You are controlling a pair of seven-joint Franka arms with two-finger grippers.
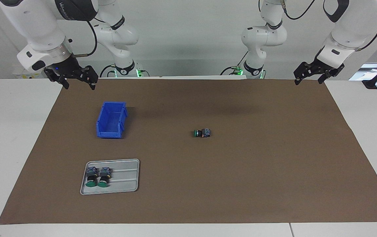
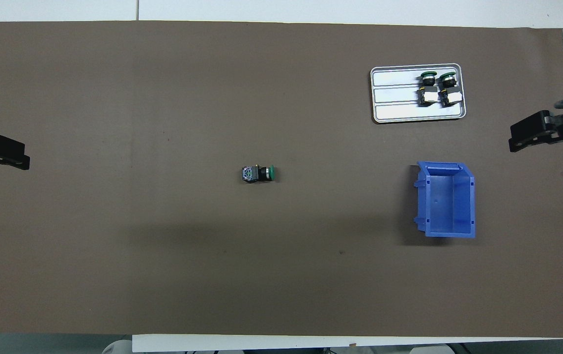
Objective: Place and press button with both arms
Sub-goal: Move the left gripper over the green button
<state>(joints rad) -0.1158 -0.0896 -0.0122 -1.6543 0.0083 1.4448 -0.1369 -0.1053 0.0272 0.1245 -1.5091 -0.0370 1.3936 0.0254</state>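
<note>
Facing view: the lone push-button point(image 1: 203, 133) lies on its side on the brown mat point(image 1: 241, 181), near mid-table, green cap turned toward the right arm's end. Taking the blue bin point(image 1: 111, 119) as landmark: the button sits well apart from it, toward the left arm's end and a little farther from the robots. The grey tray point(image 1: 122, 177) lies farther from the robots than the bin, with two more buttons point(image 1: 97, 177) side by side in it, caps pointing away from the robots. Right gripper point(image 1: 78, 84) hangs over the mat's edge, on the right arm's side of the bin, fingers spread and empty. Left gripper point(image 1: 308, 79) hangs over the mat's edge at the left arm's end, fingers apart, holding nothing. The left arm is moving; the right is almost still.

Overhead view: the button point(image 2: 258, 173) rests alone on the mat point(image 2: 163, 270), well apart from the bin point(image 2: 447, 200). The tray point(image 2: 394, 98) lies farther out than the bin, its buttons point(image 2: 438, 88) at the right arm's end. Left gripper point(image 2: 1, 152) and right gripper point(image 2: 539, 132) show only at the picture's edges.
</note>
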